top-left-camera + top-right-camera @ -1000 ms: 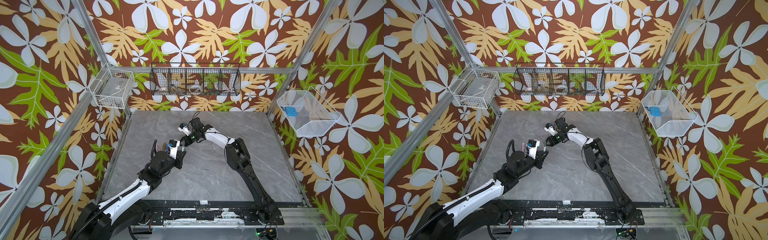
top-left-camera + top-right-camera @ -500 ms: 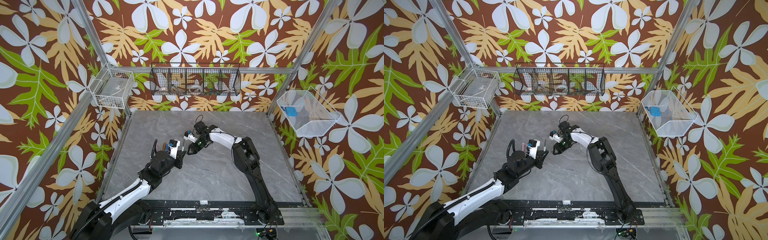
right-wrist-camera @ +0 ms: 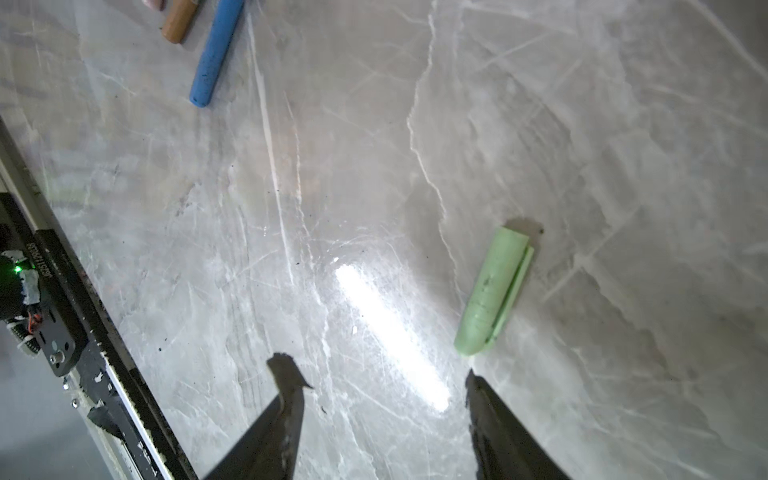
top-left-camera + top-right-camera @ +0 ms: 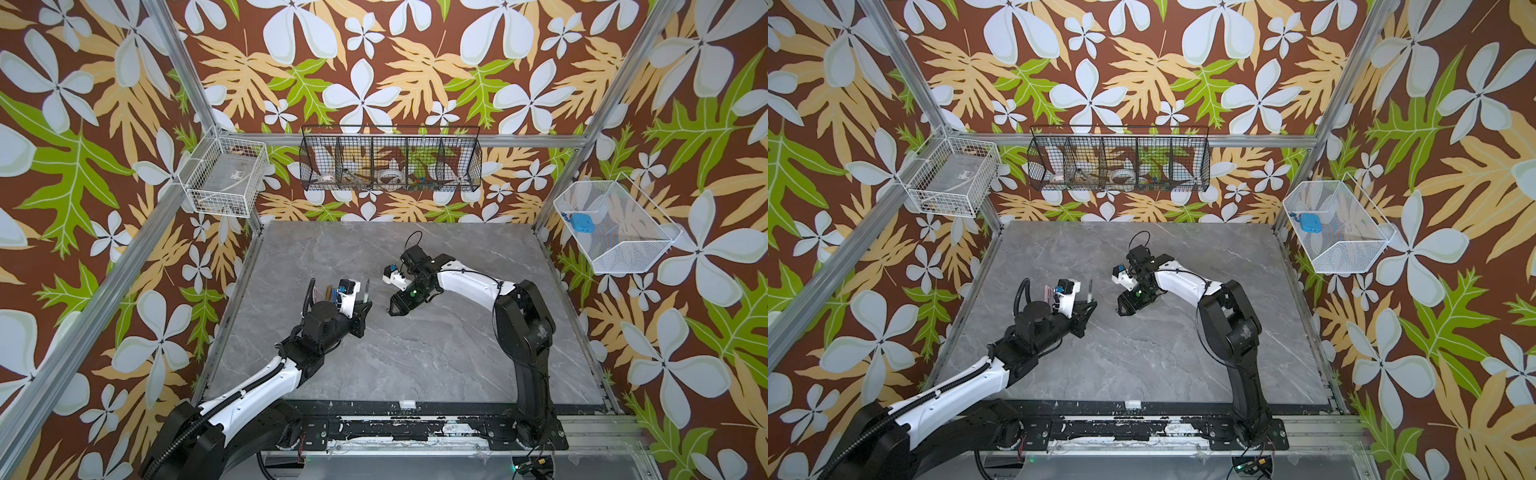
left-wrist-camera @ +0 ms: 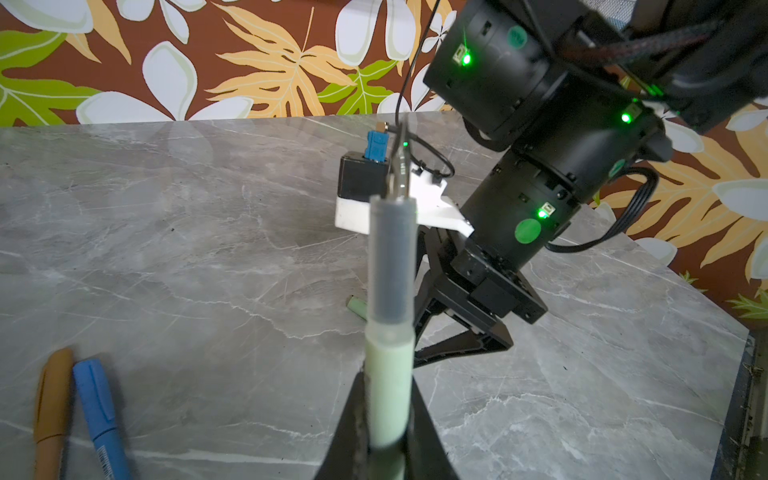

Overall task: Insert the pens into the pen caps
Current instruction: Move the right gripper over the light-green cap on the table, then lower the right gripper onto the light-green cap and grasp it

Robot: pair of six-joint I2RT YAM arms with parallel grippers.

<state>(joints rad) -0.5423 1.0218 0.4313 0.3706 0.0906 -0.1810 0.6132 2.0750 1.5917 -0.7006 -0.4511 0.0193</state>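
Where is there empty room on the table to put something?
The back strip of the table, below the wire basket, is bare. So is the front middle, between left arm and right arm. The centre is crowded: the left claw holds the green pen, the right claw is by the green cap.

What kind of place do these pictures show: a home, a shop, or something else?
Most likely a robot test cell, not a home: two robot arms fixed on a rail beside a grey table, an aluminium frame holding flower-print panels, and wire baskets hung on it.
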